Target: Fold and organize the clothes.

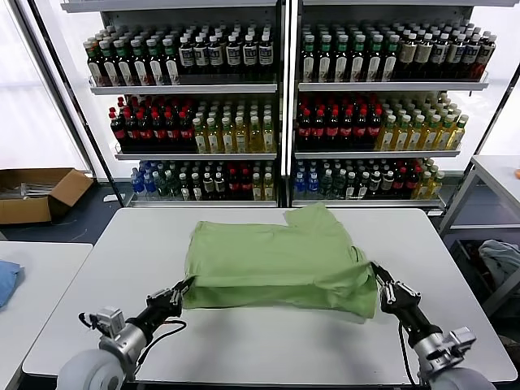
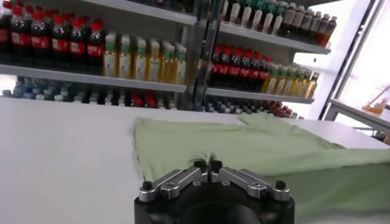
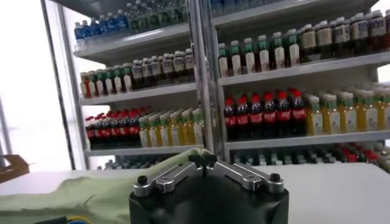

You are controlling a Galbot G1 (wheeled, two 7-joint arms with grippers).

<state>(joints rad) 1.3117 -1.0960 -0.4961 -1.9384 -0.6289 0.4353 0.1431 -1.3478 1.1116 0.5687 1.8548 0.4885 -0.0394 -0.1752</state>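
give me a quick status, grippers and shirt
Left gripper shut on near left corner of light green cotton shirt. Right gripper at near right corner. Shirt folded on white table; nothing in the way.

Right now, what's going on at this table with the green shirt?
The robot is partway through folding a light green shirt spread on the white table. Its left claw is shut on the shirt's near left corner, and its right claw sits at the near right corner, seemingly pinching the edge. The shirt looks already doubled over, with a sleeve sticking out towards the drink shelves behind. Both arms are low, at the table's near edge.
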